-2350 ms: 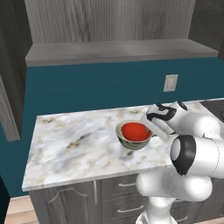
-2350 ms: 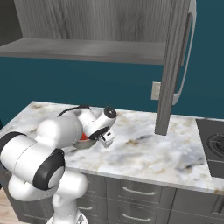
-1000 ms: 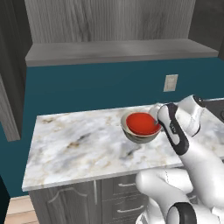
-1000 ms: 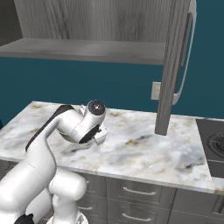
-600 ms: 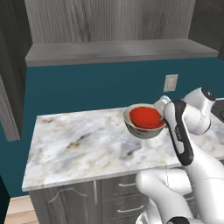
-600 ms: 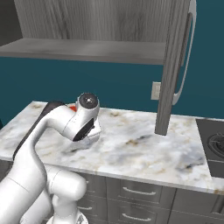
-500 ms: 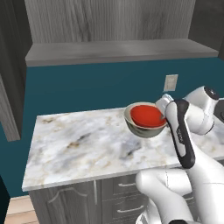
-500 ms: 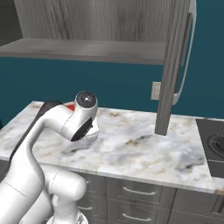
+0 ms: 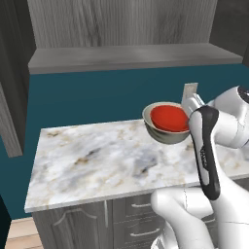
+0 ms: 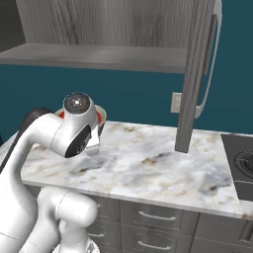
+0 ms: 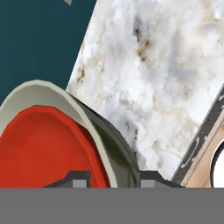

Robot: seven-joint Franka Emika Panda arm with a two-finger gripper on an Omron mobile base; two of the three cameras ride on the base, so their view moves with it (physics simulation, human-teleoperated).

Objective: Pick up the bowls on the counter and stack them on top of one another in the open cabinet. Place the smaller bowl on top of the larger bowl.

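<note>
We see the larger bowl (image 9: 166, 135) up in the air above the counter (image 9: 97, 160), right of the middle in the left base view, with the smaller bowl (image 9: 168, 118) sitting inside it. In the hand view, our gripper (image 11: 109, 178) pinches the larger bowl's rim, one finger inside and one outside.

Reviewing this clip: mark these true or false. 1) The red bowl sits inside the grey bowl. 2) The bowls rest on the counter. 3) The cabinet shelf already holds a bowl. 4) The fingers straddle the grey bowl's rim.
1) True: the red bowl is nested in the grey bowl.
2) False: both hang in the air above the counter, carried by the gripper.
3) False: the cabinet shelf is bare.
4) True: in the hand view one of the fingers is inside the rim, the other outside.
</note>
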